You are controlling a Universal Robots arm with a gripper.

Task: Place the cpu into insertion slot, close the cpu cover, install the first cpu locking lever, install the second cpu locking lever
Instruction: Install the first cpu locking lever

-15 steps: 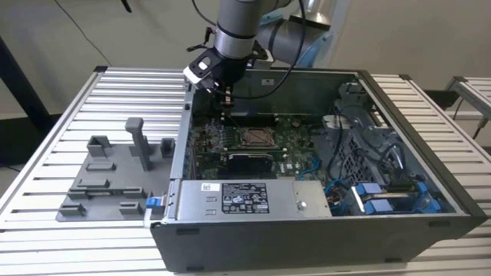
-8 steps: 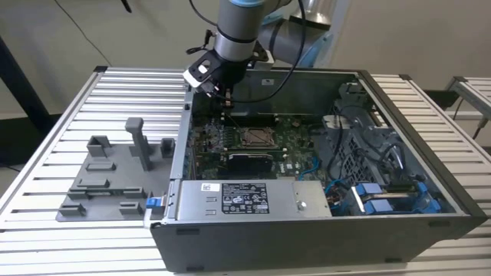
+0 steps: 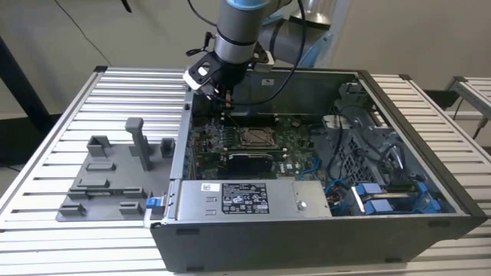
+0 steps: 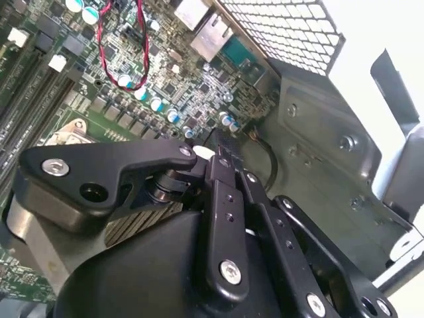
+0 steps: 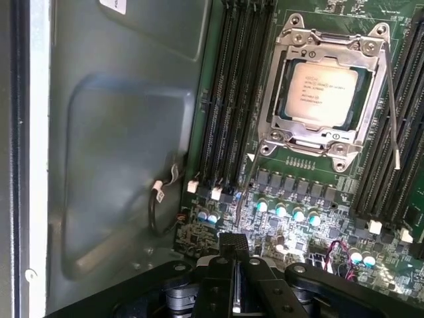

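Cpu (image 5: 320, 89) is sitting flat in the insertion slot (image 3: 256, 137), and the cpu cover (image 5: 278, 93) is lying down around it with its window framing the chip, so I am judging those two steps done. I am hovering my gripper (image 5: 233, 246) above the board beside the case wall (image 5: 119, 146), apart from the socket, with a row of capacitors (image 5: 298, 215) between us. Its fingers are pressed together, gripping nothing. One thin locking lever (image 5: 391, 112) is angling off the cover's side over the memory slots (image 5: 232, 99) and is looking unlatched; the other lever I cannot tell. I am treating lever work as the step in hand. To do it well, I am thinking the closed fingertips should be pushing on the wire's free end, down and then sideways under its hook, never pressing on the chip top or the frame. Room above the socket is looking open. The wall is running close on one side, memory slots are flanking the socket on both sides, and a red-and-black cable (image 4: 101, 46) is looping near the capacitors, so I am counting snagging as the main risk.
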